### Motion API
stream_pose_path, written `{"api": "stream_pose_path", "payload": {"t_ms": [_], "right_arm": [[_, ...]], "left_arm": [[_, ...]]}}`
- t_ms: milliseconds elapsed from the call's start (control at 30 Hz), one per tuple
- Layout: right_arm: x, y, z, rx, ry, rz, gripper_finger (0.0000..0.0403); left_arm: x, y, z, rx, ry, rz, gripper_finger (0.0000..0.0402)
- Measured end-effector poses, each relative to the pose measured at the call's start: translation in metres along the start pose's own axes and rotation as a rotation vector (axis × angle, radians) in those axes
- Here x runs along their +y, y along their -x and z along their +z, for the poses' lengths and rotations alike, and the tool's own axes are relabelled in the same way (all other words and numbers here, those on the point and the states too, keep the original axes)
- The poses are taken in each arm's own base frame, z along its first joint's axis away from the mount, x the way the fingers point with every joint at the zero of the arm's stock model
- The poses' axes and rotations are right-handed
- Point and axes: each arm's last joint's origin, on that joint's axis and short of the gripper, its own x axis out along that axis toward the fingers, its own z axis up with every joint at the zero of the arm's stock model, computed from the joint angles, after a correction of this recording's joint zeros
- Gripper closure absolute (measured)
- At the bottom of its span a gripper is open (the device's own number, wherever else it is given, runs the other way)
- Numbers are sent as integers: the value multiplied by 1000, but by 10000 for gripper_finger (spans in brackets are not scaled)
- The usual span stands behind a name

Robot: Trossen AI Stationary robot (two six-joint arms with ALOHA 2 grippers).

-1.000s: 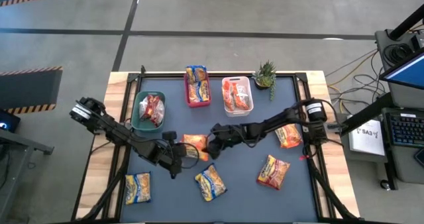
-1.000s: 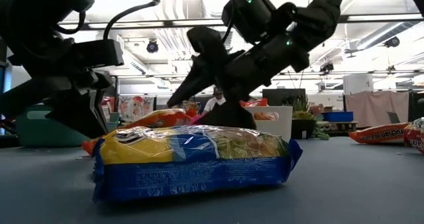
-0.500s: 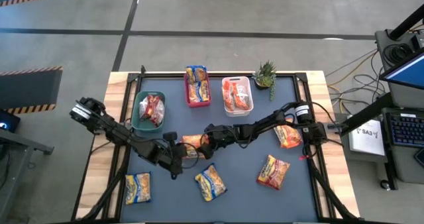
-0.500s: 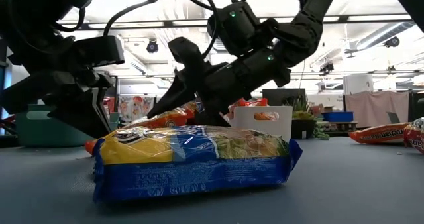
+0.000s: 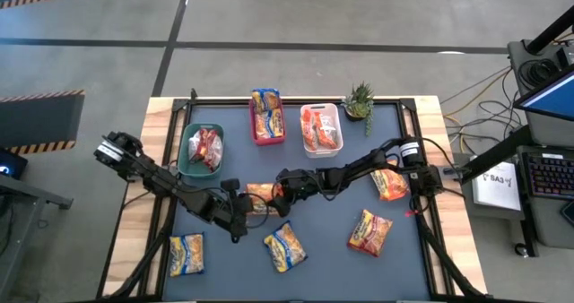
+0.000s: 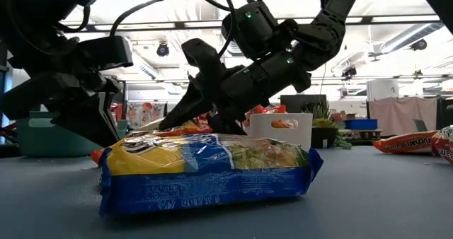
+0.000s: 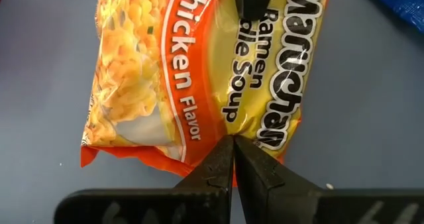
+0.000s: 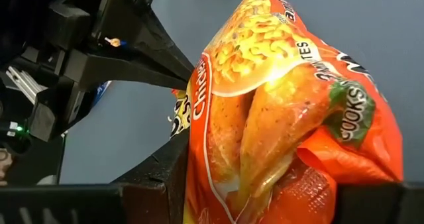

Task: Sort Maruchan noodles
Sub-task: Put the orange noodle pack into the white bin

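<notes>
Your right end effector [image 5: 276, 193] pinches the orange chicken packet [image 5: 261, 195] mid-counter; seat the grip before lifting. The left end effector [image 5: 242, 204], pressed together, braces it.

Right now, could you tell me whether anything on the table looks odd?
Yes: the orange chicken packet mid-table is buckled and lifted between the right hand's fingers, while the left hand sits shut at its edge.

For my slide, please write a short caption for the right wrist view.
Right end effector closing around an orange chicken-flavor ramen packet, with the left end effector beside it.
</notes>
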Motion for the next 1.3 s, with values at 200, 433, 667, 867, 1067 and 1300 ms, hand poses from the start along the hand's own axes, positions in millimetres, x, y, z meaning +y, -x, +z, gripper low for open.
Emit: {"api": "stream_pose_path", "payload": {"t_ms": [200,433,667,867,1067,1300], "right_arm": [[3,3,3,-5,43,8,250],[3,3,4,-7,61,10,276],[7,8,7,-7,111,10,277],[26,33,26,-20,192,7,278],[41,83,53,-28,255,-161,279],[55,161,81,-134,290,-458,280]], "left_arm": [[5,10,4,-25,13,-4,402],[16,32,10,-76,35,-9,402],[31,61,20,-204,36,2,402],[48,87,30,-382,-6,170,402],[63,105,34,-508,22,423,402],[64,108,38,-546,37,483,402]]}}
